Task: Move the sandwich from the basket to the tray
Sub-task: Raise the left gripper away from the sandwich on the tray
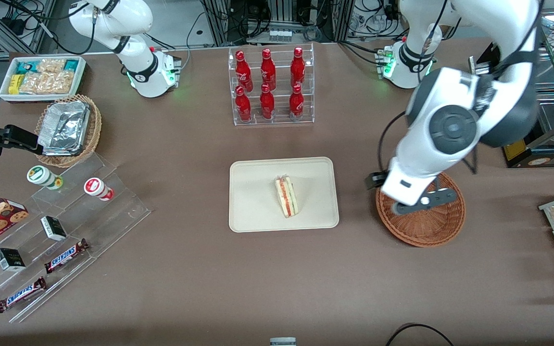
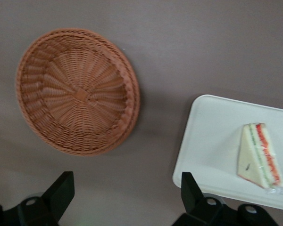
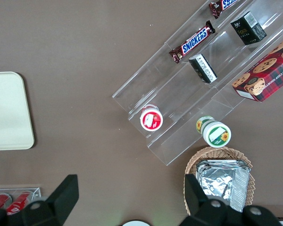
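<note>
The sandwich (image 1: 286, 196), a pale bread wedge with red, green and yellow layers, lies on the cream-beige tray (image 1: 258, 211) at the table's middle; it also shows in the left wrist view (image 2: 259, 155) on the tray (image 2: 212, 136). The reddish-brown wicker basket (image 1: 426, 226) stands beside the tray toward the working arm's end and holds nothing (image 2: 78, 92). My left gripper (image 2: 127, 188) is open and empty, held high above the bare table between basket and tray; in the front view the arm hides it over the basket.
A clear rack of red bottles (image 1: 270, 86) stands farther from the front camera than the tray. A clear stepped shelf with snack bars, boxes and cups (image 1: 56, 240), a tan basket of foil containers (image 1: 68, 129) and a white bin of snack packets (image 1: 44, 77) lie toward the parked arm's end.
</note>
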